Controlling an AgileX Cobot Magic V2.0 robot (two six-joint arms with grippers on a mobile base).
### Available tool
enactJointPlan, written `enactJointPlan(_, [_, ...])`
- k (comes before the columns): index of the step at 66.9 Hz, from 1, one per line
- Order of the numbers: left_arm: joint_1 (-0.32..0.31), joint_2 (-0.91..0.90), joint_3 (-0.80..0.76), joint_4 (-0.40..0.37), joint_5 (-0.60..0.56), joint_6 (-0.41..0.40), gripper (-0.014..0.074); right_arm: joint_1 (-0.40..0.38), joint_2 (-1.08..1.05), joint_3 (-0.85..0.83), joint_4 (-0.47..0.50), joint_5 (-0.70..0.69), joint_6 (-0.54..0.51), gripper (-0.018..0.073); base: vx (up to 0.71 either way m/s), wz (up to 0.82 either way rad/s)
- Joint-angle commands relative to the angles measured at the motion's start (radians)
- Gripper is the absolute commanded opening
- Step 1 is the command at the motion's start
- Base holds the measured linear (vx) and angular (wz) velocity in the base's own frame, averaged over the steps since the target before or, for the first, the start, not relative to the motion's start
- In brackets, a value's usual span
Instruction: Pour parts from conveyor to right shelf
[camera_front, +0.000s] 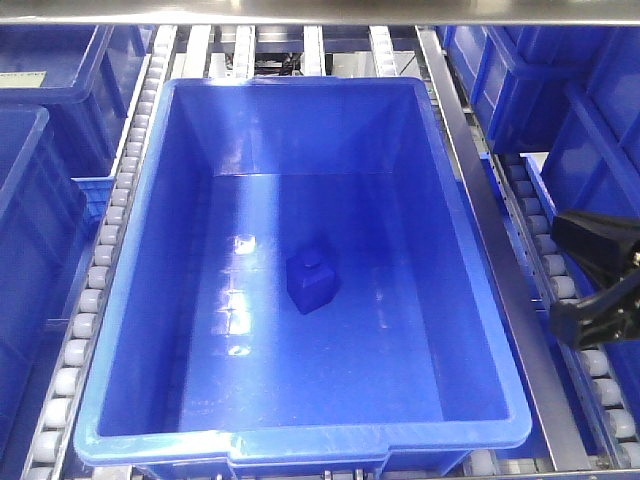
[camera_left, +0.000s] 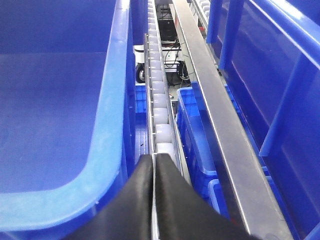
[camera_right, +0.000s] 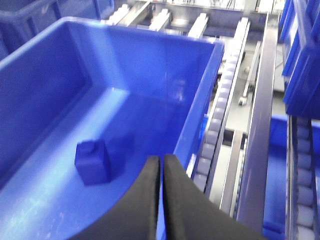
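Part (camera_front: 312, 281) lies on the floor of a large blue bin (camera_front: 150, 300), near centre, stud up, touching no wall. The bin sits on the roller lanes (camera_front: 90, 300) of the right shelf (camera_front: 470, 190). Judged from this: the pour looks done, part delivered; what is left is at most pulling the arms clear.

Right hand (camera_right: 161, 172): fingers pressed together, clenched on nothing, over the bin's near-right rim, part at its 9 o'clock. In the front view it sits at the bin's 3 o'clock.

Left hand (camera_left: 153, 170): likewise clenched, empty, above the rollers just beside a bin rim.
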Motion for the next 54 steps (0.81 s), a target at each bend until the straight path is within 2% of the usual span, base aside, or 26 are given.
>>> enactJointPlan(1, [-0.007, 0.019, 0.024, -0.007, -0.074, -0.005, -0.0006, -0.006, -0.050, 0.012, -0.006, -0.075, 0.004, -0.0010, 0.00, 0.00])
enactJointPlan(16, [-0.007, 0.019, 0.024, -0.007, -0.074, -0.005, -0.0006, -0.006, -0.245, 0.199, -0.006, -0.189, 0.005, -0.0010, 0.00, 0.00])
enactJointPlan(21, [-0.007, 0.019, 0.024, -0.007, -0.074, -0.005, -0.0006, -0.027, -0.312, 0.255, -0.003, -0.216, 0.005, -0.0010, 0.00, 0.00])
enactJointPlan(40, [-0.007, 0.019, 0.024, -0.007, -0.074, -0.005, -0.0006, -0.268, -0.545, 0.424, -0.011, -0.251, 0.005, -0.0010, 0.00, 0.00])
enactJointPlan(54, [-0.007, 0.019, 0.024, -0.007, -0.074, -0.005, -0.0006, -0.379, -0.704, 0.547, -0.011, -0.251, 0.005, -0.0010, 0.00, 0.00])
